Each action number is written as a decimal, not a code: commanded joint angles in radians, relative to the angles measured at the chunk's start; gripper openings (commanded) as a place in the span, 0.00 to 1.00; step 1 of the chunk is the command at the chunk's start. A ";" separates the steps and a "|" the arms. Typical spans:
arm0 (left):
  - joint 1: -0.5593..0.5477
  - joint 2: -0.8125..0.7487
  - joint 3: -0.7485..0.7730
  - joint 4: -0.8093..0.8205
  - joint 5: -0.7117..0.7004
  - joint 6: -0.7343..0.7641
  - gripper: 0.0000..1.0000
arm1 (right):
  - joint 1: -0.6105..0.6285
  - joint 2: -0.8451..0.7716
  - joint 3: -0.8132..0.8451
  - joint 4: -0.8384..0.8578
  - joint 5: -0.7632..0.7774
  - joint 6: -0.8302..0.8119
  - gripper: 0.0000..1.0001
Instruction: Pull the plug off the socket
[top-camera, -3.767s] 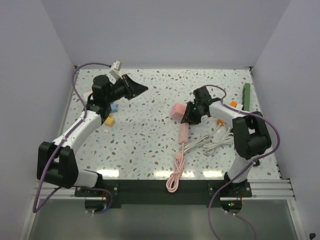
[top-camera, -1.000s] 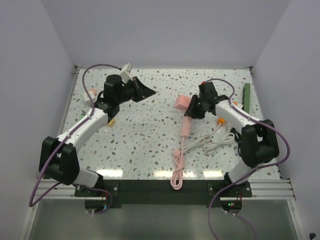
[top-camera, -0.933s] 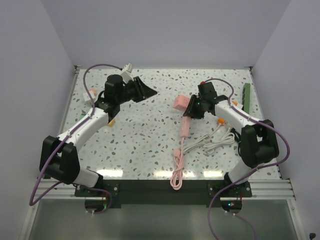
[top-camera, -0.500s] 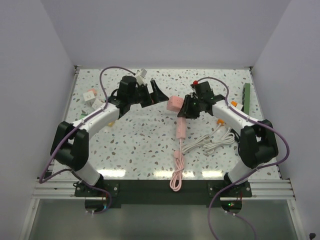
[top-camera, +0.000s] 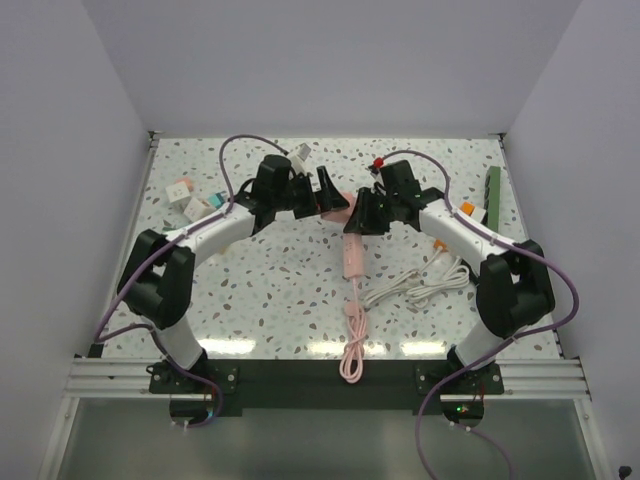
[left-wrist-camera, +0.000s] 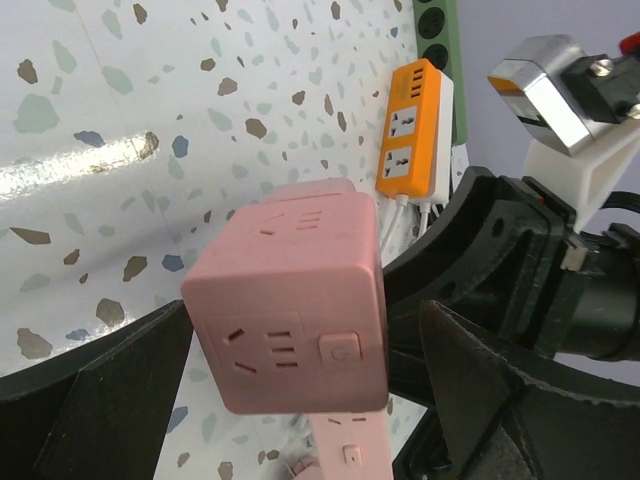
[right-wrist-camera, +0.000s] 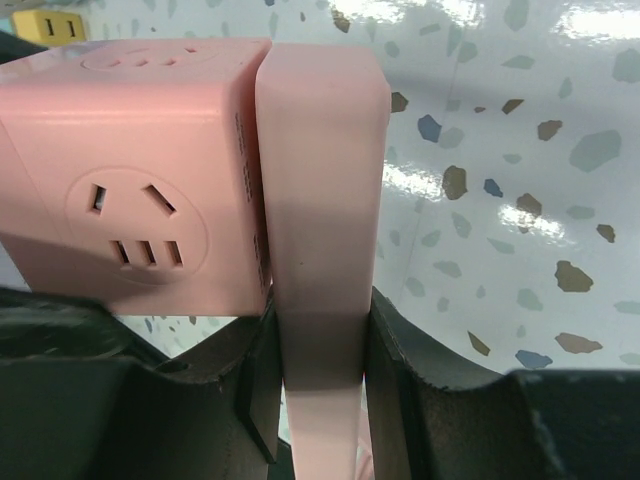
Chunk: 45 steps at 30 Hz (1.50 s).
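While my left pincer (left-wrist-camera: 300, 345) stands wide apart, the pink socket (left-wrist-camera: 290, 260) sits between its jaws. My right pincer (right-wrist-camera: 322, 400) is clamped on the plug (right-wrist-camera: 322, 200) touching it.

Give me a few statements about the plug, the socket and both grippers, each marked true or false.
1. The right gripper is shut on the pink plug. True.
2. The pink plug has already come out of the pink cube socket. False: it sits flush against the cube's side, not yet pulled out.
3. The left gripper is clamped tight on the pink cube socket. False: its jaws stand open, one on each side of the cube.
4. An orange power strip lies on the table beyond the cube in the left wrist view. True.
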 joint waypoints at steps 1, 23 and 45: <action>-0.005 0.015 0.034 0.002 -0.031 0.036 1.00 | 0.013 -0.036 0.052 0.063 -0.089 -0.004 0.00; 0.126 0.111 0.181 -0.145 0.263 0.140 0.00 | 0.006 -0.006 -0.028 0.063 -0.076 -0.056 0.00; -0.007 -0.113 -0.007 -0.096 0.004 0.082 0.00 | -0.025 0.064 0.027 0.009 0.004 0.032 0.00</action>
